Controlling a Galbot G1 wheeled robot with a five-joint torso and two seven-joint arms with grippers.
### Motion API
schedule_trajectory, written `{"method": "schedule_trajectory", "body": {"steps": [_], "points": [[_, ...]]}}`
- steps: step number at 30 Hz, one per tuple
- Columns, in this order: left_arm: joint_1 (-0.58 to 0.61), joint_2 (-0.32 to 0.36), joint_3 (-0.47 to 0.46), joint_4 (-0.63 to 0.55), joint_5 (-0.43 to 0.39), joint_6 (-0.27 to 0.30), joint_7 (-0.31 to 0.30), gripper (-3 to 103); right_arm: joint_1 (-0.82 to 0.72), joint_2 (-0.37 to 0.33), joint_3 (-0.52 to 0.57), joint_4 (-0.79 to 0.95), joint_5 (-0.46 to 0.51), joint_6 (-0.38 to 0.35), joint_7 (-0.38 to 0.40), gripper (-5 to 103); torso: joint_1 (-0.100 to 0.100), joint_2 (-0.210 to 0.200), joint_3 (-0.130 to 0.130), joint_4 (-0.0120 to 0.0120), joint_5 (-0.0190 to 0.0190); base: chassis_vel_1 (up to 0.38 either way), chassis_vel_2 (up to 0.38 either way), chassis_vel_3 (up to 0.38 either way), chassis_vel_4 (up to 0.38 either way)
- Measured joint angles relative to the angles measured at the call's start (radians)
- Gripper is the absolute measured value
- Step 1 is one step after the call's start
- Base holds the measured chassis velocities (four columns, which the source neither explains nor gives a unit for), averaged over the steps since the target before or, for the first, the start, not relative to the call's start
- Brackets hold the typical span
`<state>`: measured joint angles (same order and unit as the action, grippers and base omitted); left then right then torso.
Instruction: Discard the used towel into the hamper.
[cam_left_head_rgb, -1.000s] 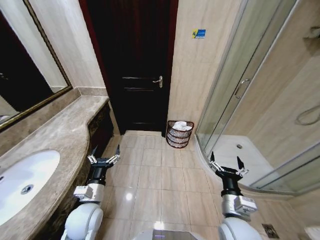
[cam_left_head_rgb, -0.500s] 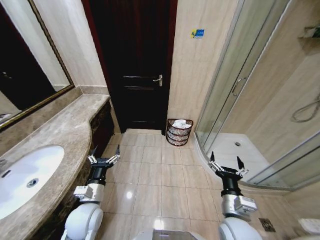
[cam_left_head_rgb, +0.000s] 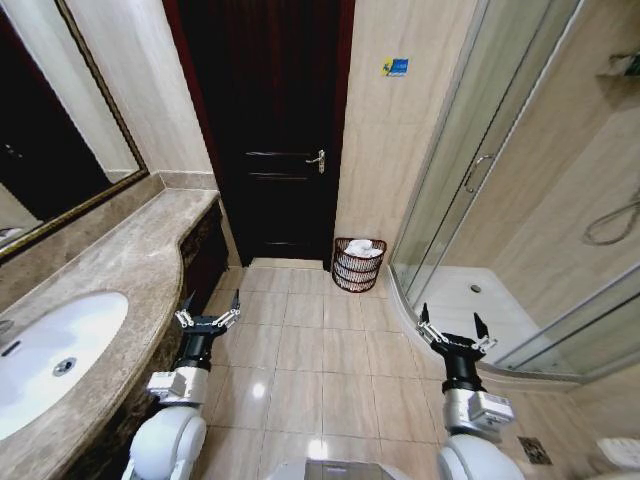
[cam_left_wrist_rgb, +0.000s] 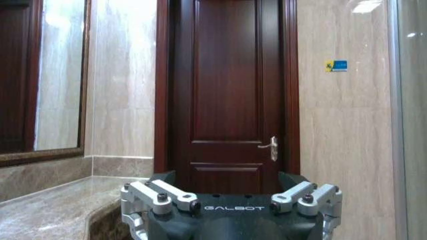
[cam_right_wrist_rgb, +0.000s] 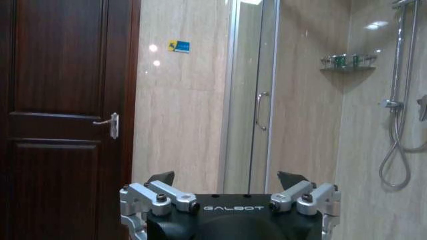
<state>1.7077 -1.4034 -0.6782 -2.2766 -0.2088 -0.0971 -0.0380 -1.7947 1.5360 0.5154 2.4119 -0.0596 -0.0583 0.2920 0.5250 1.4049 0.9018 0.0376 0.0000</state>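
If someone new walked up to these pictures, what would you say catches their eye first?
Probably the dark wooden door straight ahead, with the hamper on the tiled floor beside its frame, a white towel already lying in it. Close in, the left gripper and right gripper both hang open and empty above the floor. A marble counter with a white sink runs along the robot's left, a glass shower enclosure on its right.

Floor tiles (cam_left_head_rgb: 300, 370): glossy beige ceramic with glare spots. Countertop (cam_left_head_rgb: 120, 270): polished veined brown stone. Door (cam_left_head_rgb: 270, 120): dark, smooth wood with a metal handle (cam_left_head_rgb: 317, 160). Hamper (cam_left_head_rgb: 358, 268): reddish-brown open-weave wire holding white cloth, at 12 o'clock. Shower enclosure (cam_left_head_rgb: 470, 190): clear glass.
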Motion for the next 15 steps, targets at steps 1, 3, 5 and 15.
{"method": "schedule_trajectory", "body": {"steps": [1,3,5,15], "points": [[0.0,0.0,0.0,0.0,0.0,0.0,0.0,100,0.0,0.0,0.0,0.0,0.0,0.0,0.0,100,0.0,0.0,0.0,0.0,0.0,0.0,0.0,0.0,0.0],[0.0,0.0,0.0,0.0,0.0,0.0,0.0,100,0.0,0.0,0.0,0.0,0.0,0.0,0.0,100,0.0,0.0,0.0,0.0001,0.0,0.0,0.0,0.0,0.0],[0.0,0.0,0.0,0.0,0.0,0.0,0.0,100,0.0,0.0,0.0,0.0,0.0,0.0,0.0,100,0.0,0.0,0.0,0.0,0.0,0.0,0.0,0.0,0.0],[0.0,0.0,0.0,0.0,0.0,0.0,0.0,100,0.0,0.0,0.0,0.0,0.0,0.0,0.0,100,0.0,0.0,0.0,0.0,0.0,0.0,0.0,0.0,0.0]]}}
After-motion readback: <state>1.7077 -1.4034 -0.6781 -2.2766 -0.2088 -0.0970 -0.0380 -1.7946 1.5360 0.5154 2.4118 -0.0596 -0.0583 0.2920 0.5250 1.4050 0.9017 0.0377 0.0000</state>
